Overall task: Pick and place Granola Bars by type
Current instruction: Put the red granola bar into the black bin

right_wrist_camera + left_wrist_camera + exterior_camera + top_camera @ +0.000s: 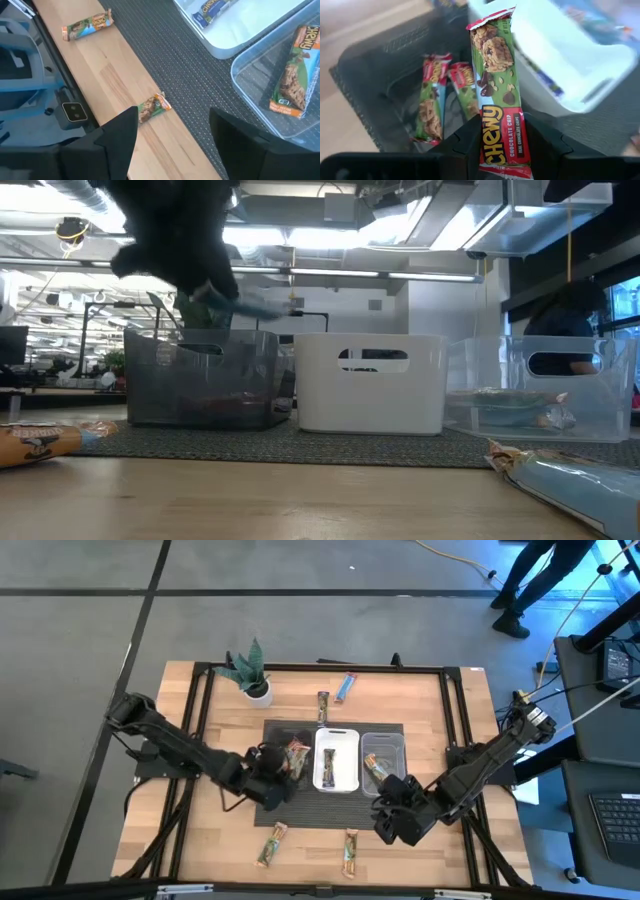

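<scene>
My left gripper (502, 131) (283, 772) is shut on a red-and-green Chewy chocolate chip bar (496, 65) and hovers over the black tray (380, 65) (278, 740). Two like bars (432, 95) lie flat in that tray. The white tray (337, 758) holds a blue bar (214, 7), and the clear tray (383, 748) an orange-green one (295, 75). My right gripper (172, 125) (396, 821) is open above the mat's near edge, touching nothing. Two orange-green bars (152, 106) (86, 28) lie flat on the wood. My left gripper pinches the Chewy bar between its two fingers (467, 142) by the red lower end (504, 150), the fingers lying across it. The bar is lifted clear and sticks out lengthwise past the fingertips, its far end (490, 20) over the black tray.
A blue bar (345, 688) and a brown bar (322, 707) lie on the far part of the table beside a small potted plant (252, 673). The trays stand side by side on a dark mat (165, 60). A person (530, 580) stands beyond the far right corner.
</scene>
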